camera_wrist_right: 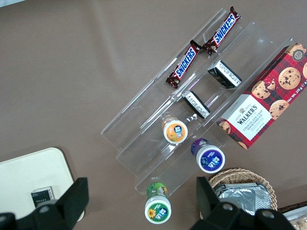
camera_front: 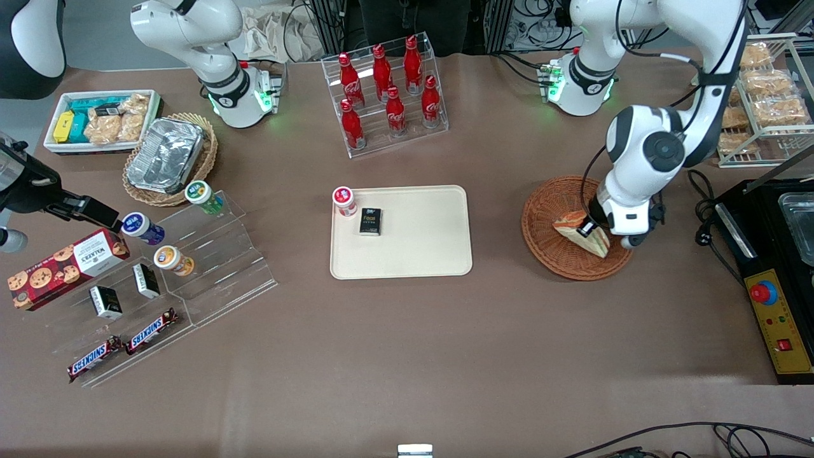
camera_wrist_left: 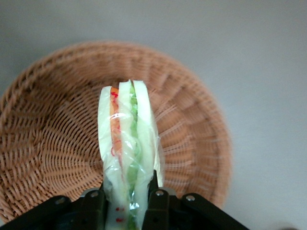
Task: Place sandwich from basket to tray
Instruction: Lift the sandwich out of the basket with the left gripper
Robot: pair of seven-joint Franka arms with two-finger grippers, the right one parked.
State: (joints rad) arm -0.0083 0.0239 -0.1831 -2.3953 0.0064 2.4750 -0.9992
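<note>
Item: sandwich (camera_wrist_left: 127, 143), wrapped, clamped edge-up between my claw (camera_wrist_left: 125, 201) fingers, over the basket (camera_wrist_left: 53, 139); apparently lifted clear of the weave. Tray (camera_front: 420, 245) lies well apart from the basket on the desk (camera_front: 407, 356).

The hand (camera_wrist_left: 125, 203) grips the wrapped sandwich (camera_wrist_left: 128, 153) above the reddish basket (camera_wrist_left: 53, 143); the cream tray (camera_front: 420, 242) lies apart.

Front view looks down over the table; left wrist view sits close above the basket (camera_wrist_left: 57, 143)
</note>
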